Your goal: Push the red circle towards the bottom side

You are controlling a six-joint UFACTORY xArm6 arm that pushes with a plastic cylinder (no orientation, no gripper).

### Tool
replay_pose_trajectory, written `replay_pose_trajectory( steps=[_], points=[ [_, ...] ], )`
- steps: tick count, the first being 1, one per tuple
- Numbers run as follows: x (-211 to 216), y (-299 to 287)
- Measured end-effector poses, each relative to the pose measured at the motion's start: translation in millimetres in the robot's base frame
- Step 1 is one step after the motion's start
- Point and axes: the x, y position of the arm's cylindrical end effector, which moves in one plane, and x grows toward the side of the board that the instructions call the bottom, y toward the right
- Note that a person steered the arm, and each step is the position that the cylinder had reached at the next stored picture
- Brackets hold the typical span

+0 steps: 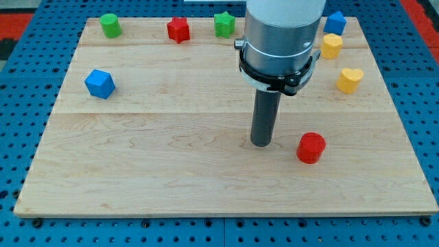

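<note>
1. currently my tip (261,143) rests on the bench (171,171), a little right of the middle of the view, with the dark rod rising straight up into the grey cylindrical arm body above it.
2. the end effector is only this plain rod, with no jaws to stand apart or together, and it clamps nothing.
3. the red circle (311,147) sits just to the view's right of my tip and very slightly lower, near it but with a narrow strip of wood showing between them.
4. the red circle lies in the lower right part of the bench, apart from the bottom edge.
5. along the view's top stand a green circle (110,25), a red star (178,29) and a green star (223,24).
6. at the top right are a blue block (335,22), a yellow block (332,46) just below it, and a yellow heart (349,79) lower still.
7. a blue cube-like block (100,84) sits alone at the view's left, well apart from everything else.
</note>
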Motion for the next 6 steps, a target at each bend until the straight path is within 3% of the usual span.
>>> replay_pose_trajectory(
  steps=[2,4,6],
  points=[
    [20.0,19.9],
    [-7.5,42.8],
    [16.5,134.5]
  ],
)
